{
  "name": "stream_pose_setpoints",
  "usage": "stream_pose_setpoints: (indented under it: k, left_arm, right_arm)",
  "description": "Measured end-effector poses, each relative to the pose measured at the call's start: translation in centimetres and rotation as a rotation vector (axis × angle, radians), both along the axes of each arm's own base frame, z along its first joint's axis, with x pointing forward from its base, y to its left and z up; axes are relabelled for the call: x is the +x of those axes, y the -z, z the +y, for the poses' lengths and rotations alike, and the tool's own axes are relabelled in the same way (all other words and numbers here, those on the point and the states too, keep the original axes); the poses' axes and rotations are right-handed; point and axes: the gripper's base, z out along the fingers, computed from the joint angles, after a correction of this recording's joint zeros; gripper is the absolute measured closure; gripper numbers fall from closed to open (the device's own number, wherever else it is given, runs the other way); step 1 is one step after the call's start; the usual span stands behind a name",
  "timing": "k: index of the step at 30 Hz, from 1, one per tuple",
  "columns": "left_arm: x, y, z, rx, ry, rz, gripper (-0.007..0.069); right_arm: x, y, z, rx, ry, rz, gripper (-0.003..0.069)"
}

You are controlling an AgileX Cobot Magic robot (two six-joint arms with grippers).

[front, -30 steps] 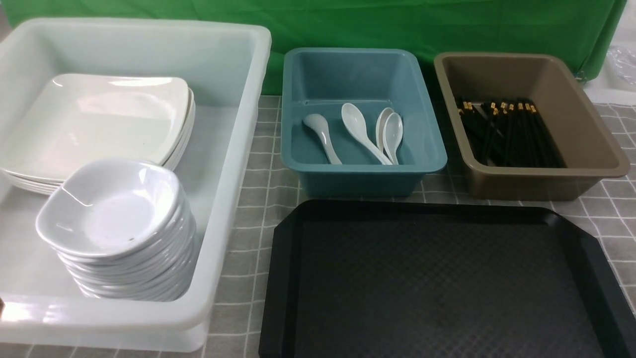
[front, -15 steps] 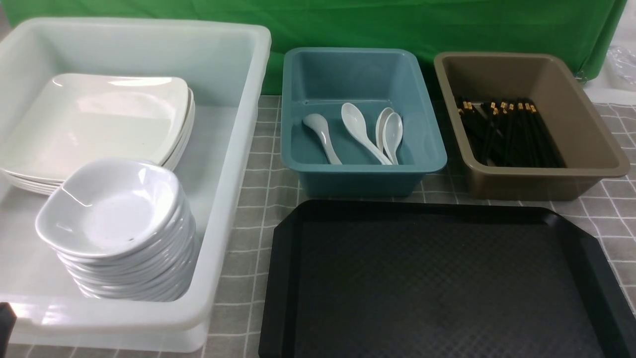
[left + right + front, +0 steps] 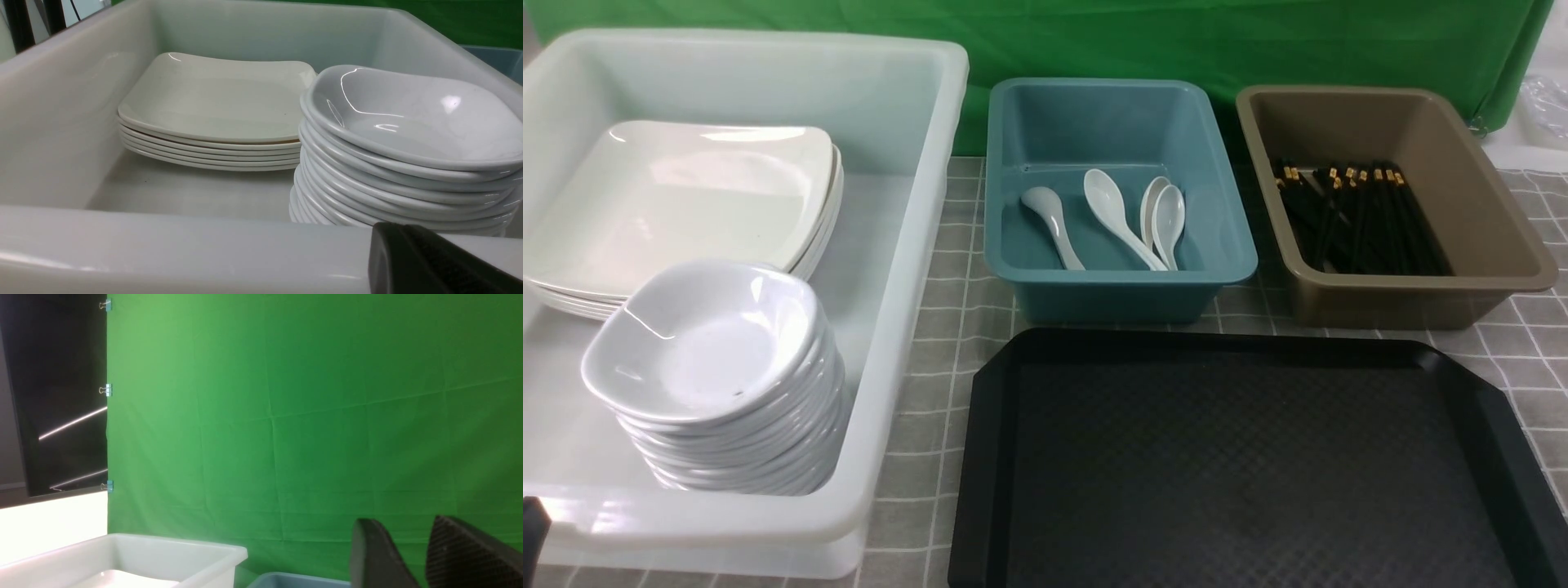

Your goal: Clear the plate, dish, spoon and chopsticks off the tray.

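The black tray (image 3: 1241,465) lies bare at the front right. A stack of several plates (image 3: 678,196) rests in the white tub (image 3: 907,269), the same stack of plates (image 3: 216,102) also showing in the left wrist view. Several stacked dishes (image 3: 711,351) stand in front of them, seen close up as dishes (image 3: 408,118). Several spoons (image 3: 1115,216) lie in the teal bin (image 3: 1119,282). Chopsticks (image 3: 1356,216) lie in the brown bin (image 3: 1421,286). My left gripper (image 3: 402,228) is shut and empty, just outside the tub's near wall. My right gripper (image 3: 402,522) is open and empty, raised toward the green backdrop.
A grey checked cloth (image 3: 939,343) covers the table. The green backdrop (image 3: 1176,41) hangs behind the bins. A dark sliver of my left arm (image 3: 529,531) shows at the front view's lower left corner, beside the tub.
The dark tip of my left arm has edged a little further into the front view's lower left corner. Nothing else has moved.
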Motion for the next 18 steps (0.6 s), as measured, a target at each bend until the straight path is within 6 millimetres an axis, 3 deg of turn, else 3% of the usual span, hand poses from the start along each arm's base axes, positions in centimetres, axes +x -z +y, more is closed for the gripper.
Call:
stream_pose_setpoints:
  k: [9,15,16,18]
  left_arm:
    - [0.0,0.0,0.0,0.000,0.000,0.000,0.0608]
    - [0.0,0.0,0.0,0.000,0.000,0.000,0.0608]
    - [0.0,0.0,0.0,0.000,0.000,0.000,0.0608]
    - [0.0,0.0,0.0,0.000,0.000,0.000,0.0608]
  right_arm:
    - [0.2,0.5,-0.1,-0.034,0.022,0.052,0.0419]
    - [1.2,3.7,-0.7,-0.104,0.180,0.288,0.0419]
    - [1.7,6.1,-1.1,-0.126,0.262,0.405,0.0419]
    - [1.8,7.3,-1.3,-0.134,0.294,0.457,0.0419]
